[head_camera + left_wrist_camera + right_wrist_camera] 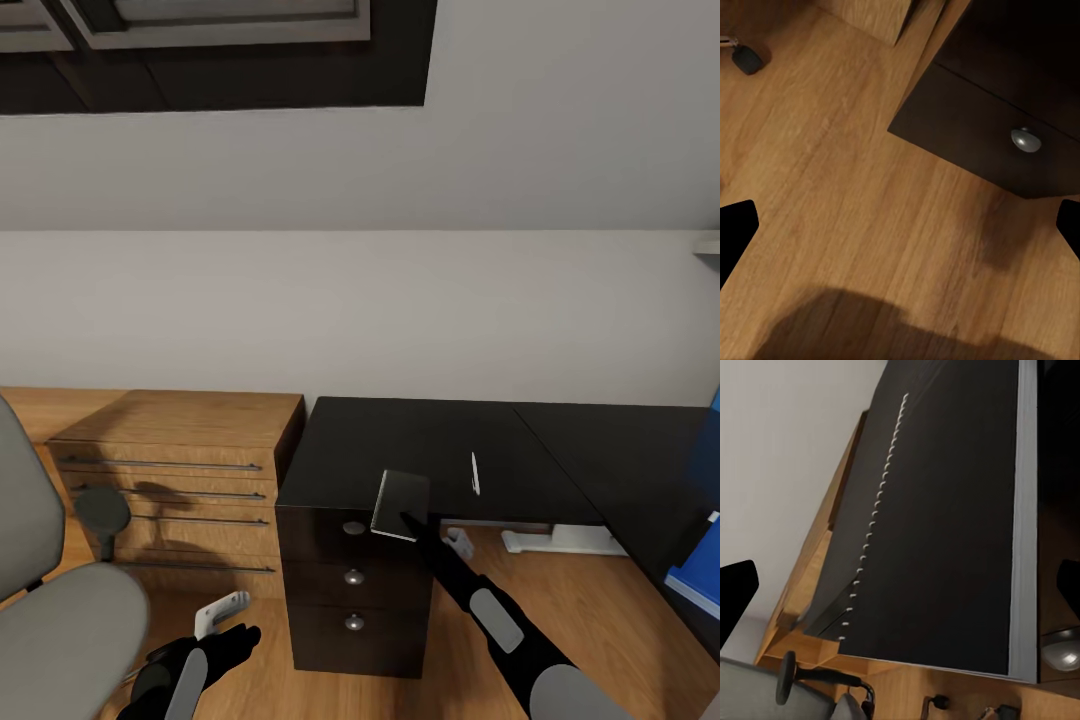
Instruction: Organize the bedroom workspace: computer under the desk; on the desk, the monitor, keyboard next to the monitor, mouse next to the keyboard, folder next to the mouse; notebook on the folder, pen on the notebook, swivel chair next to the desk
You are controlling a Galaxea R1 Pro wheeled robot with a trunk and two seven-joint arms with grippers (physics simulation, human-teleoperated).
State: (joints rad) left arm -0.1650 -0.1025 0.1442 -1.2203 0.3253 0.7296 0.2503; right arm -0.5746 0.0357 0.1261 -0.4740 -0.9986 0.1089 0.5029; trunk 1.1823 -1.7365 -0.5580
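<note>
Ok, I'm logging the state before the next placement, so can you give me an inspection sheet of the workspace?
Surface: dark desk, mostly bare.
Job's things: pen lies on the desk; notebook is tilted over the desk's front edge; swivel chair stands to the left.
Clutter: blue object at the right edge, identity unclear.
Grippers: right end effector is at the notebook, grip unclear; left end effector is open, low over the floor.
Cables: nothing seen.
Surroundings: wooden drawer chest, white wall, wood floor.
</note>
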